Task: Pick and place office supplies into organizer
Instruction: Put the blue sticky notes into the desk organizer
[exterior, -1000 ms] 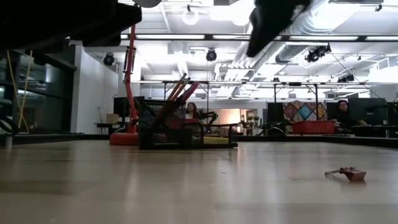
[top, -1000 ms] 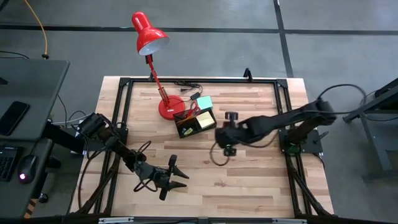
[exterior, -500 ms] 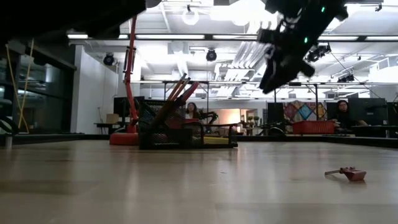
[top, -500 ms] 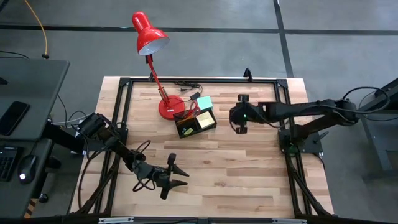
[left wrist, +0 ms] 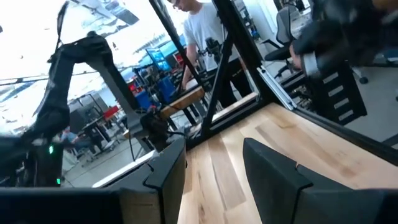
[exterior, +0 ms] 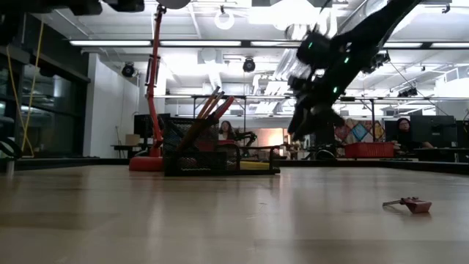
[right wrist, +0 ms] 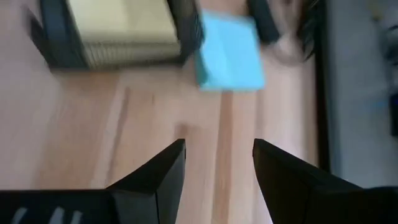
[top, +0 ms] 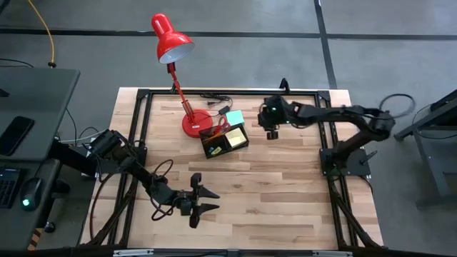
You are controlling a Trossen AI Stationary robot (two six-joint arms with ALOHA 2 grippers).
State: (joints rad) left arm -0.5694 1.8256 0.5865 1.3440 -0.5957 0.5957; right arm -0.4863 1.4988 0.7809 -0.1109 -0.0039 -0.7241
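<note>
So far: the task looks partly done.
Organizer (top: 225,140): it stands on the table (top: 285,193) just beside the red lamp base (top: 195,126), at about 11 o'clock from the table's middle.
Already in: a yellow sticky-note pad (top: 237,135) lies in one compartment; orange pencils (exterior: 209,108) stand up out of the other.
Still out: a teal sticky-note pad (top: 234,117) lies just outside the organizer, on its 1 o'clock side. A small reddish piece (exterior: 412,204) lies alone on the wood in the low view; I cannot tell what it is.
Right gripper (top: 270,128): it hovers at 3 o'clock from the organizer, fingers spread, carrying nothing, looking down on the teal pad.
Left gripper (top: 208,200): it waits at 7 o'clock, fingers spread and empty.
</note>
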